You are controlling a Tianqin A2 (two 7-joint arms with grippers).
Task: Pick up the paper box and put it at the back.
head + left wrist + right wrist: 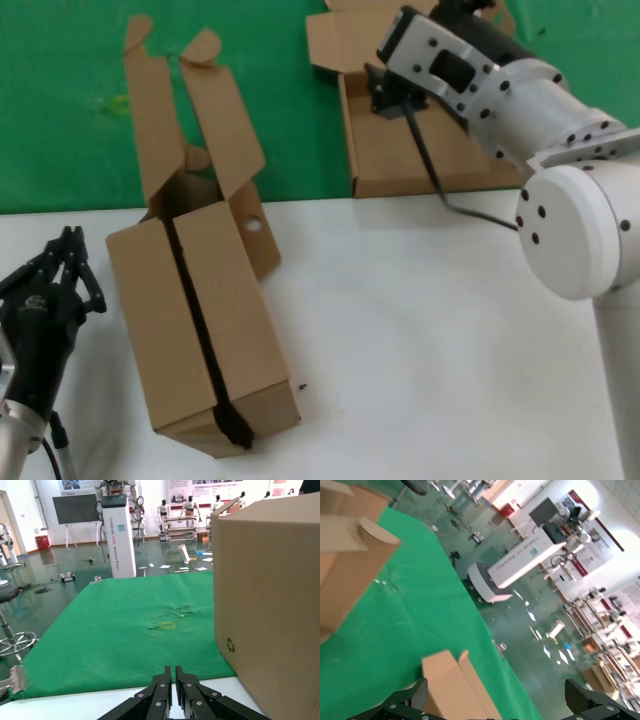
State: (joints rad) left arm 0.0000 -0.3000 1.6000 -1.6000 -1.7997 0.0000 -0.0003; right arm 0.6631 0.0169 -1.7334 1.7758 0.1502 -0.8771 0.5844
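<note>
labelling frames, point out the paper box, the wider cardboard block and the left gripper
paper box (400, 150): head view, inner floor.
wider cardboard block (195, 320): head view, top face beside dark seam.
left gripper (72, 245): head view, fingertips.

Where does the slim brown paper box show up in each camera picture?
Head view: the paper box is at the top right, against the green cloth.
Left wrist view: not identifiable; the cardboard there is the wider block.
Right wrist view: its flap is close to the camera.
Shared landmark: the green cloth.
</note>
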